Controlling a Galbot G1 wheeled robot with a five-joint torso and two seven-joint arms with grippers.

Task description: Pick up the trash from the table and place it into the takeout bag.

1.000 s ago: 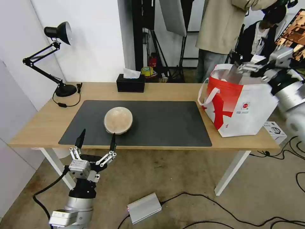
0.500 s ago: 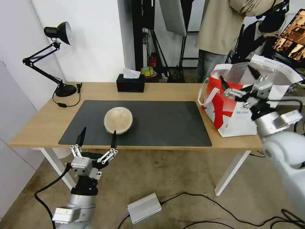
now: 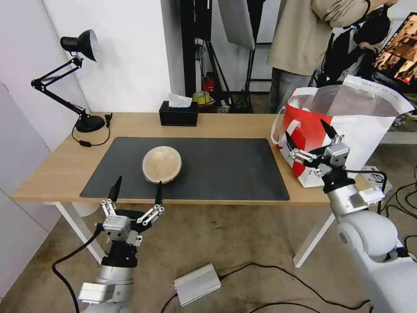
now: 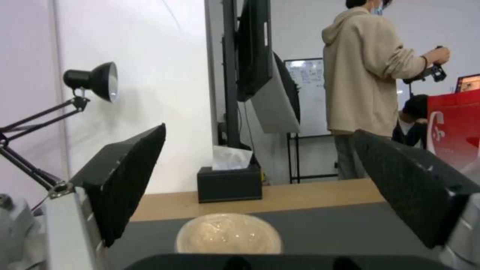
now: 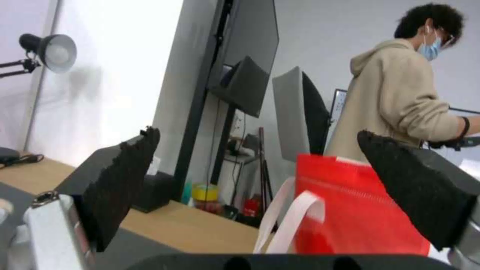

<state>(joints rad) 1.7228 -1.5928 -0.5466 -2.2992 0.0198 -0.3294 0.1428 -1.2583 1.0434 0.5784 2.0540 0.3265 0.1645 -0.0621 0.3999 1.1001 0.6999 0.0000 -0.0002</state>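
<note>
Takeout bag [image 3: 343, 130] contents hidden; bag cut off by edge in right wrist view.

The room was evenly and brightly lit from overhead, with soft, faint shadows under the table [image 3: 217, 126]. The foil lining of the takeout bag [image 3: 343, 126] caught a pale sheen (no harsh glare). Both wrist views were softer, their near dark fingers blurred, and straight lines bowed slightly toward the head view's edges.

Bowl [image 3: 161, 164] on mat [image 3: 226, 167]; bag [image 3: 330, 143] right, on table [image 3: 52, 169].
</note>
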